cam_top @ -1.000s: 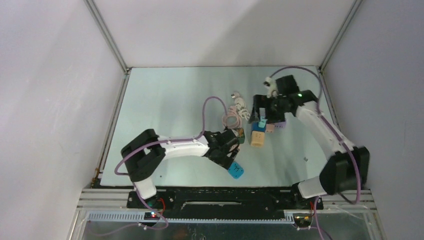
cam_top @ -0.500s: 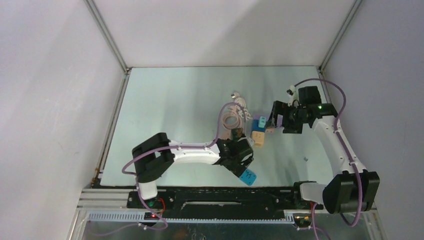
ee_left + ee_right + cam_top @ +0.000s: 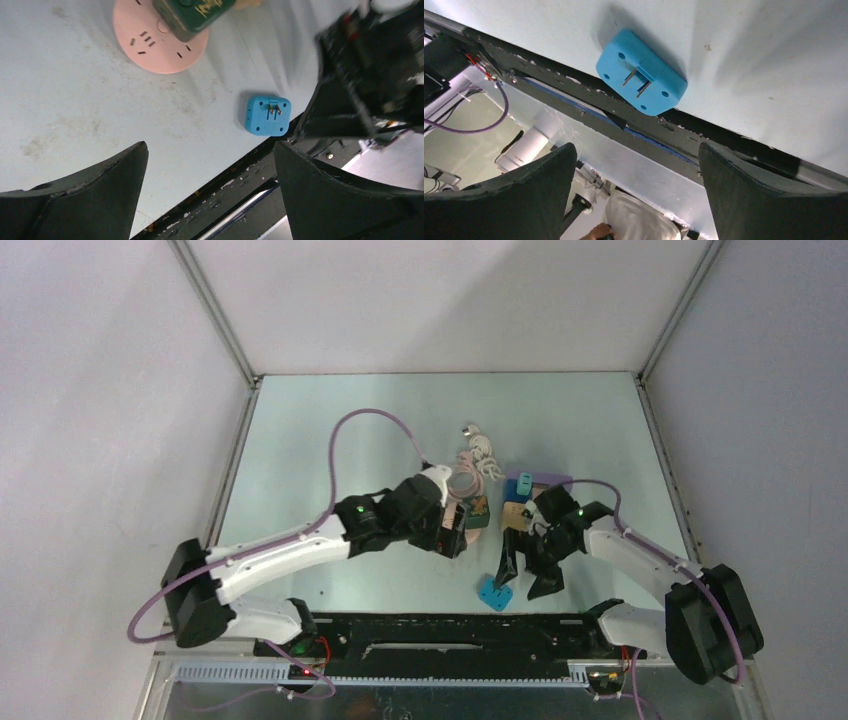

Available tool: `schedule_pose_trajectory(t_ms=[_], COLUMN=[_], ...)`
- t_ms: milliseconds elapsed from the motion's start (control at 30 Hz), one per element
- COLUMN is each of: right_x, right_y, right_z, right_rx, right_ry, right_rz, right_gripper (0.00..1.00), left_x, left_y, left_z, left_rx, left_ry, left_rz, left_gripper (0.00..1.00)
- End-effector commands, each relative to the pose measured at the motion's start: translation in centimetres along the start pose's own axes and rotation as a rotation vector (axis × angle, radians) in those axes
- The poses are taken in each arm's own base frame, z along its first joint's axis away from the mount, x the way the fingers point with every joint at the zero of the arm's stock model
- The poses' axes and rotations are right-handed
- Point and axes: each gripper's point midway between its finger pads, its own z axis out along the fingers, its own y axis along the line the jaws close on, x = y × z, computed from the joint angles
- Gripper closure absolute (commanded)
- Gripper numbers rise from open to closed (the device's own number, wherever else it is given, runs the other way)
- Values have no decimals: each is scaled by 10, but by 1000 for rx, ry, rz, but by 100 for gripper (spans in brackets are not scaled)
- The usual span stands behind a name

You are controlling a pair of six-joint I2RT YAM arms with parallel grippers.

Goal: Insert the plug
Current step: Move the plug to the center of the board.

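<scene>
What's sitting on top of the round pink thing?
A dark green block with gold markings sits on the pink socket disc. Slots show on the bare part; whatever lies beneath the block is hidden.

You are getting open table (image 3: 300, 440) along the left side and the far edge. The centre is blocking you: the pink socket disc (image 3: 160, 42) with a green adapter (image 3: 192, 12) on it, a tan adapter (image 3: 515, 512) and a coiled white cable (image 3: 483, 452) are sitting close together. The blue plug (image 3: 641, 80) is lying prongs-up just beside the black front rail (image 3: 420, 625), with the right gripper (image 3: 527, 578) hanging over it, jaws spread.
</scene>
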Motion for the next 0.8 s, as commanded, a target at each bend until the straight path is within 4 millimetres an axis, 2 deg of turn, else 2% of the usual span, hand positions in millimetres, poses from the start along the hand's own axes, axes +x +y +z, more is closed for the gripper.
schedule_pose_trajectory(t_ms=[0, 67, 200, 300, 400, 467, 567, 667, 767], right_x=[1, 7, -8, -21, -28, -23, -13, -8, -16], right_y=[24, 26, 44, 81, 115, 117, 111, 88, 69], right_z=[22, 37, 61, 76, 91, 95, 84, 64, 53], right_rx=[-106, -125, -173, -238, -248, -173, -64, 65, 167], right_ry=[-36, -35, -76, -109, -105, -97, -133, -172, -198], right_rz=[108, 148, 199, 127, 11, 6, -28, -101, -195], right_gripper=[7, 8, 10, 12, 14, 14, 13, 11, 10], left_x=[-15, -25, -37, -41, -32, -21, -5, 5, 14], left_y=[2, 10, 24, 33, 38, 40, 47, 51, 55], left_z=[-29, -43, -72, -91, -103, -105, -106, -103, -94], left_rx=[92, 86, 105, 110, 124, 136, 138, 137, 135], left_ry=[-54, -87, -160, -220, -247, -245, -237, -236, -230], left_rz=[-107, -119, -102, -74, -53, -43, -42, -65, -110], left_gripper=[1, 1, 0, 0, 0, 0, 0, 0, 0])
